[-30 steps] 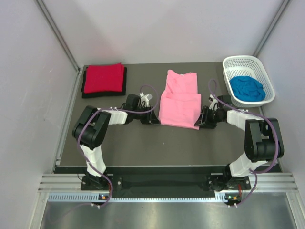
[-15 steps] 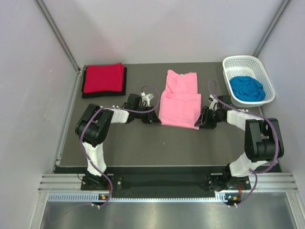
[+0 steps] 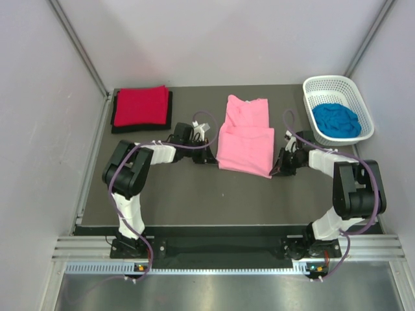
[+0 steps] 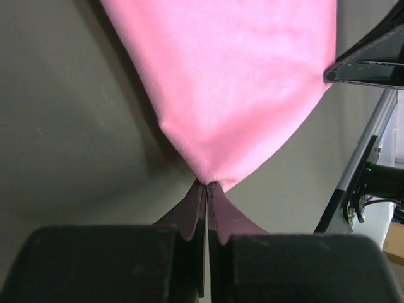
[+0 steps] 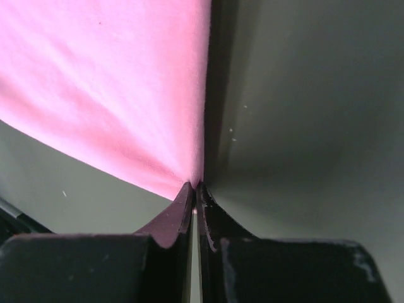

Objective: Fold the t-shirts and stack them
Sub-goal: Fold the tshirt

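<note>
The pink t-shirt (image 3: 245, 136) lies partly folded in the middle of the table, its lower half doubled up. My left gripper (image 3: 213, 159) is shut on its near left corner, and the left wrist view shows the pink t-shirt (image 4: 233, 82) pinched at the left gripper's (image 4: 207, 184) tips. My right gripper (image 3: 275, 170) is shut on the near right corner; in the right wrist view the pink t-shirt (image 5: 107, 95) runs into the right gripper's (image 5: 194, 185) closed tips. A folded red t-shirt (image 3: 141, 105) rests on a black t-shirt (image 3: 170, 115) at the far left. A blue t-shirt (image 3: 336, 120) sits in the basket.
The white lattice basket (image 3: 358, 97) stands at the far right corner of the dark table (image 3: 214, 194). Grey walls close in on both sides and the back. The right arm's tip (image 4: 372, 60) shows across the shirt in the left wrist view.
Both grippers have closed on the pink shirt's near corners. The left gripper has shifted slightly toward the shirt; the near hem has not lifted.
</note>
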Robot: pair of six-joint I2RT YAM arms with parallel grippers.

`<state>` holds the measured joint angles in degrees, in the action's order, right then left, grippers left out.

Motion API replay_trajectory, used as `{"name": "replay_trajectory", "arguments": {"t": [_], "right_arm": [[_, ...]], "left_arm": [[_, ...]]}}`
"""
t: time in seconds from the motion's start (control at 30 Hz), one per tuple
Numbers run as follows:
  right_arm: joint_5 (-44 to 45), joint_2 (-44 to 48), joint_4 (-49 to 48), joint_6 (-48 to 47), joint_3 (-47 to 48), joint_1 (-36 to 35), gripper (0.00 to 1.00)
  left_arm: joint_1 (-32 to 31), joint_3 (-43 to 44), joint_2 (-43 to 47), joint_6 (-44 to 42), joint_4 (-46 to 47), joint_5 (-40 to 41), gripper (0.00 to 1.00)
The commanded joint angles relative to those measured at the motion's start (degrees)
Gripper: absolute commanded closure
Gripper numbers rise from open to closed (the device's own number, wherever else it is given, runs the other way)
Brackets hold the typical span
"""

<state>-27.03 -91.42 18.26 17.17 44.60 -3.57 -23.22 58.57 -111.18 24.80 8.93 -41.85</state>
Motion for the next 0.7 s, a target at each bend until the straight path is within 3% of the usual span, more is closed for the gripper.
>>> {"name": "replay_trajectory", "arguments": {"t": [0.0,0.23,0.53,0.6,0.67], "right_arm": [[4.17,3.34,3.35,-1.26,0.40,0.67,1.00],[5.84,4.14,5.21,-1.44,0.58,0.76,1.00],[5.58,5.81,6.52,-1.87,-0.83,0.76,0.99],[5.84,6.42,6.79,-1.70,-0.83,0.67,0.98],[6.19,6.69,6.96,-1.44,-0.83,0.76,0.94]], "left_arm": [[0.28,2.61,1.92,-2.38,-6.20,2.99,1.00],[0.20,1.38,5.17,-3.88,-12.70,5.90,1.00],[-0.95,-2.57,6.41,-1.07,-10.60,1.85,1.00],[-1.56,-2.75,6.41,-0.98,-11.56,2.64,0.96],[-2.00,-2.58,6.23,-1.41,-12.44,3.26,0.83]]}}
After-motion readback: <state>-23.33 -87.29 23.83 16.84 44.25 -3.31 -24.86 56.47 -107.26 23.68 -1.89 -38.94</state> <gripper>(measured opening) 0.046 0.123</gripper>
